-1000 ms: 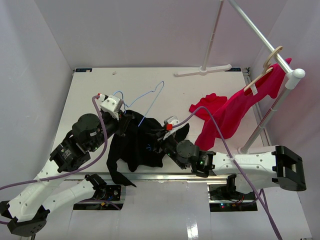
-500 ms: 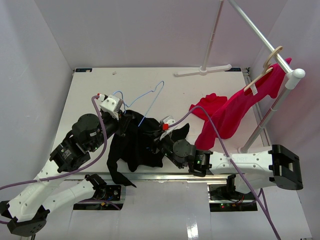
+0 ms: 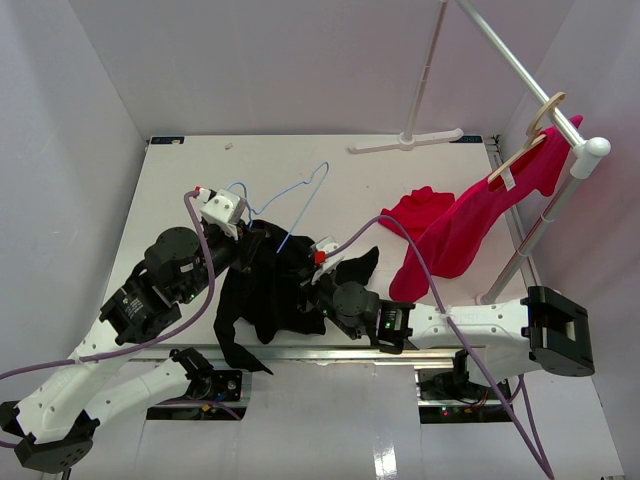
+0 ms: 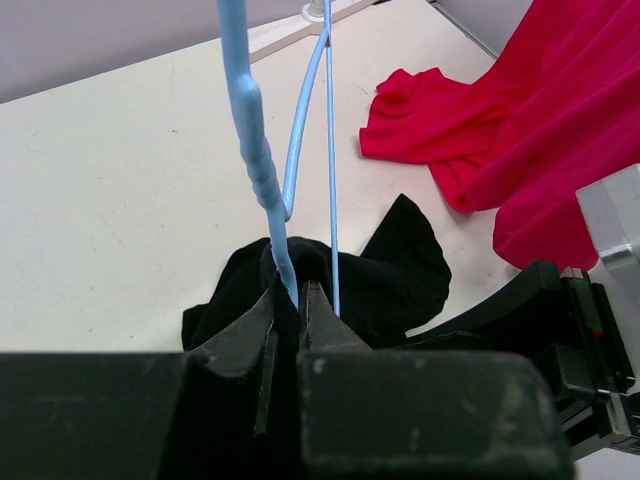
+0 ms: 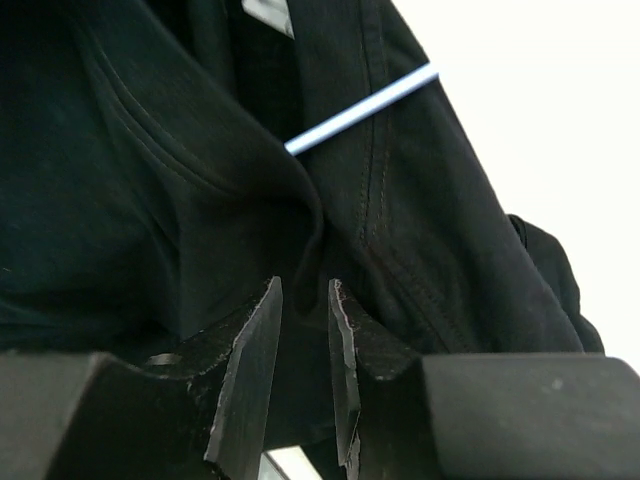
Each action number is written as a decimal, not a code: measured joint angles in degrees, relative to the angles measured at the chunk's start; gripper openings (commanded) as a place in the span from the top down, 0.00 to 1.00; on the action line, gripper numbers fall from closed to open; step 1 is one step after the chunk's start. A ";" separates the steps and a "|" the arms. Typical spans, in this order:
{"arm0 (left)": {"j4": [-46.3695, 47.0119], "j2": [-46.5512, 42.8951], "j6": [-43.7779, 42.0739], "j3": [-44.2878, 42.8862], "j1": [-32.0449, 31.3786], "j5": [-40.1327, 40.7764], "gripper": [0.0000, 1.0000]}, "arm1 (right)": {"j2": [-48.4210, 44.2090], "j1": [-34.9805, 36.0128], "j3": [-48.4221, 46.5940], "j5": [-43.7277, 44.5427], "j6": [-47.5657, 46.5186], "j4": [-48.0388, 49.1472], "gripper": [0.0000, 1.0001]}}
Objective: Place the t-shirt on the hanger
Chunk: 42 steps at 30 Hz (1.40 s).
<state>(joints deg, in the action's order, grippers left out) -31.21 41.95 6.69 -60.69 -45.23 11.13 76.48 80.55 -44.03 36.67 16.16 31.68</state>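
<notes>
— Where did you take the right arm [image 3: 470, 322]?
— You slid it leftward along the counter's [image 3: 180, 200] near edge, so the right end effector [image 5: 304, 292] now sits farther over the t-shirt [image 3: 262, 300].
— Anything else?
— More black cloth is uncovered beside it.

A red shirt [image 3: 460, 225] hangs from a wooden hanger [image 3: 520, 158] on a white rack [image 3: 520, 65].

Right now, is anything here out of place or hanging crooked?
Yes. The red shirt hangs askew from the wooden hanger on the rack, one end trailing down in a heap on the table.
</notes>
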 measured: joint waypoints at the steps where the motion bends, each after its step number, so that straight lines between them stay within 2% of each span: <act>1: 0.01 0.00 -0.02 0.00 0.00 0.01 1.00 | 0.18 0.00 0.00 0.02 0.17 -0.31 0.65; 19: -0.01 0.27 0.25 -0.02 0.00 -1.15 1.00 | 5.07 0.00 -0.88 4.38 1.37 -3.51 0.60; 32: 0.01 -0.23 0.84 -0.02 0.00 -1.94 1.00 | 8.28 -0.02 -4.46 6.79 1.32 -3.63 0.60; 33: 0.01 -0.34 0.86 -0.02 0.00 -2.03 1.00 | 8.38 -0.02 -4.55 7.07 1.42 -3.68 0.61; 34: 0.01 -0.47 0.86 -0.02 0.00 -2.10 1.00 | 8.38 -0.02 -4.55 7.57 1.61 -3.75 0.67; 36: 0.01 -0.75 0.86 -0.02 0.00 -2.22 1.00 | 8.38 -0.10 -4.55 8.63 1.98 -4.10 0.87; 37: 0.01 -0.88 0.87 -0.02 0.00 -2.32 1.00 | 8.38 -0.18 -4.55 9.16 2.30 -4.40 0.92; 42: -0.07 -1.53 0.87 -0.01 0.00 -2.86 1.00 | 8.29 -1.25 -4.40 10.45 2.66 -5.07 0.92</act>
<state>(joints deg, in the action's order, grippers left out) -31.28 40.42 7.57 -60.70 -45.23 8.27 84.77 79.30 -48.44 47.12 18.82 26.62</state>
